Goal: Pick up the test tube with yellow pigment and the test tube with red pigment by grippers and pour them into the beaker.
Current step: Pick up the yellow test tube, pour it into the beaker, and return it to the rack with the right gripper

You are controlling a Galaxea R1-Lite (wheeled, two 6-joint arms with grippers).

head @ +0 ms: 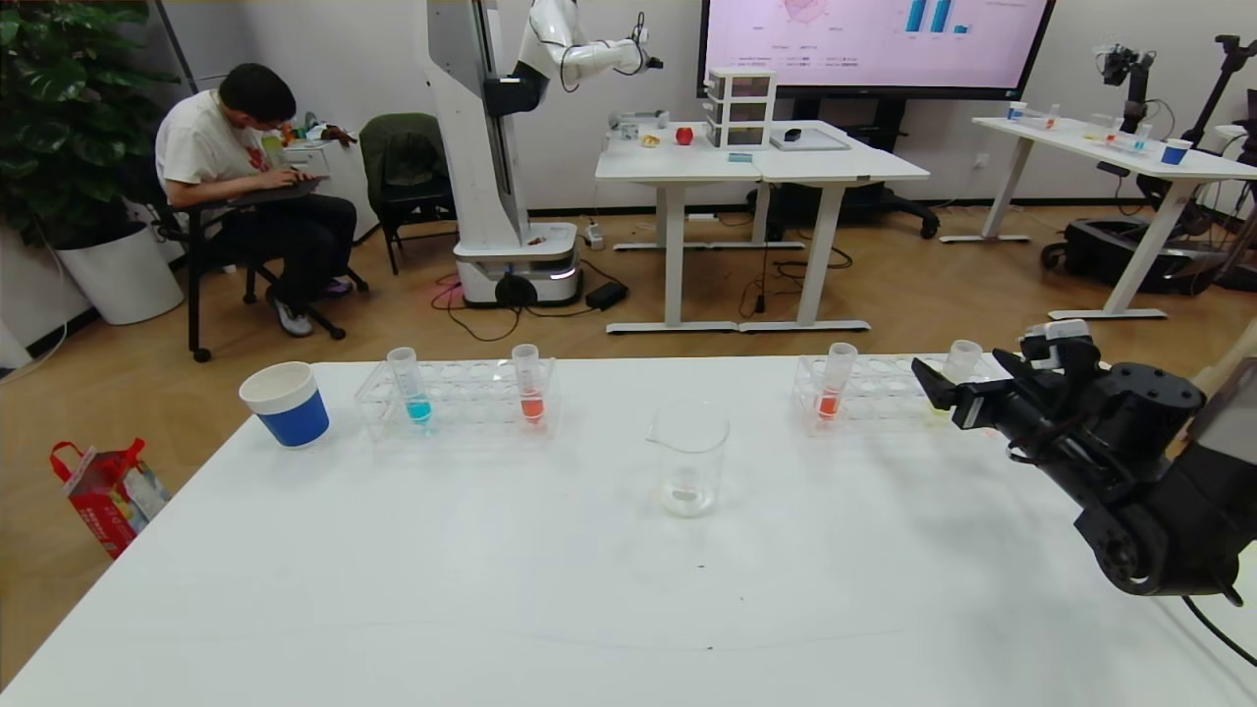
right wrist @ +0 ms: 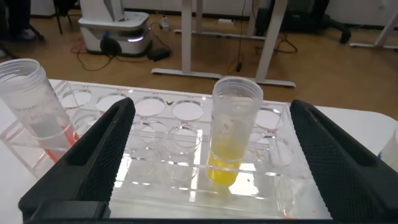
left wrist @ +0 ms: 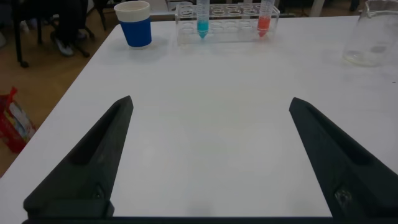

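The test tube with yellow pigment (right wrist: pixel 233 140) stands upright in a clear rack (head: pixel 884 398) at the table's far right; in the head view only its top (head: pixel 962 359) shows. My right gripper (head: pixel 938 393) is open, level with the rack, and its fingers (right wrist: pixel 93 155) flank the yellow tube without touching it. A test tube with red pigment (head: pixel 833 388) stands in the same rack, to the left. A second orange-red tube (head: pixel 529 391) stands in the left rack. The beaker (head: pixel 687 471) stands at mid-table. My left gripper (left wrist: pixel 211 102) is open and empty above bare table.
The left rack (head: pixel 457 403) also holds a blue-liquid tube (head: pixel 412 390). A blue-and-white paper cup (head: pixel 287 405) stands at the far left. The table's far edge runs just behind both racks. Desks, another robot and a seated person are beyond.
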